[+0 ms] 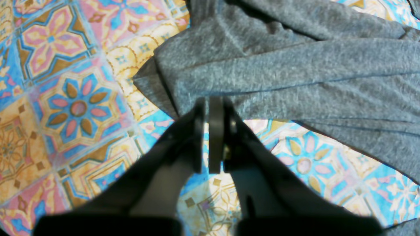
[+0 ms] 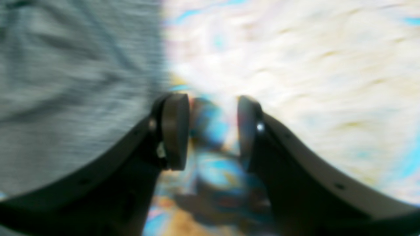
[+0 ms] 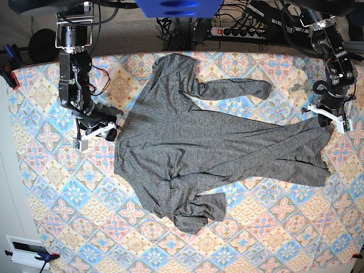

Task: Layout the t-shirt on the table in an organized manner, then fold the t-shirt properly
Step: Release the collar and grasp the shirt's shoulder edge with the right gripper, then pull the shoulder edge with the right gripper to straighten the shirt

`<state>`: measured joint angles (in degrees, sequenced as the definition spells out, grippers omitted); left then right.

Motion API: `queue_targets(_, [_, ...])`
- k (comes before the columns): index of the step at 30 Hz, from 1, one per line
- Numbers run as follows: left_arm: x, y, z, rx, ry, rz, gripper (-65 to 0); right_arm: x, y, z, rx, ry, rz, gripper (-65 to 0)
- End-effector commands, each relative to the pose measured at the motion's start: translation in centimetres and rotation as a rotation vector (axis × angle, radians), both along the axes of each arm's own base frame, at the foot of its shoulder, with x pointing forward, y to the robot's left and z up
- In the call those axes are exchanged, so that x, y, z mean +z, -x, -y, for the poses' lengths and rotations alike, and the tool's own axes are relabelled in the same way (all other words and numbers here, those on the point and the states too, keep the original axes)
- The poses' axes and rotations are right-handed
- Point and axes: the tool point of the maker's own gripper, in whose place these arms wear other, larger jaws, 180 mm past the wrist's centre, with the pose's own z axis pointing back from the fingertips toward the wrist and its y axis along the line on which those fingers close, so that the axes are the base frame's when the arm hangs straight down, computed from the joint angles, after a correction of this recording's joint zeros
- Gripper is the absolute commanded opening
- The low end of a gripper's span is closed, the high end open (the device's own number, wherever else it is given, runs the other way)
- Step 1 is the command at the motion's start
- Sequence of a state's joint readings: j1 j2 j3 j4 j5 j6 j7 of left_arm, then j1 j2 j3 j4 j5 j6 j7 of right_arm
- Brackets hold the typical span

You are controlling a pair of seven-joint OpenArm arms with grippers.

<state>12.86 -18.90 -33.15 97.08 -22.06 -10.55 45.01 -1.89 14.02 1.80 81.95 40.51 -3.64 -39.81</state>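
The dark-grey t-shirt [image 3: 193,142] lies spread across the patterned table [image 3: 57,193], sleeves reaching right, with a bunched fold near the front. My left gripper [image 1: 208,101] is shut, its tips empty above the table by the t-shirt's edge; in the base view this left gripper [image 3: 333,122] sits at the garment's far right end. My right gripper [image 2: 213,101] stands open with only blurred table [image 2: 295,65] between its fingers and the t-shirt [image 2: 65,82] just to the left. In the base view the right gripper [image 3: 108,132] is beside the shirt's left edge.
A power strip [image 3: 250,31] and cables run behind the table's back edge. A blue clamp [image 3: 8,74] sits at the table's left edge. A white box [image 3: 25,247] stands off the front left corner. Patterned cloth [image 1: 65,98] shows left of the shirt.
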Motion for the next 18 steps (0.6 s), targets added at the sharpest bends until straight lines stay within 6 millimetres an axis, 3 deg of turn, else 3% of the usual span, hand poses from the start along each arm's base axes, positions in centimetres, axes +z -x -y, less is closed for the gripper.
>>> queue_targets(1, [1.3,-0.7,-0.5,-0.004,-0.021,0.042,-61.9,-1.6,2.2,-1.4,0.034,-0.078,-0.097,-41.8])
queue_targets(7, [1.3,-0.6,-0.5,-0.006,-0.020,0.039,-61.9,-0.8,2.5,-3.9,0.142,-0.180,-0.070,-41.8])
queue_targets(15, [1.2,-0.5,-0.4,-0.006,-0.019,0.036,-61.9,-0.8,2.5,-4.0,0.145,-0.181,-0.067,-41.8])
queue_targets(18, [1.2,-0.5,-0.4,-0.006,-0.019,0.036,-61.9,-2.1,3.2,-3.5,0.125,-0.187,-0.108,-41.8])
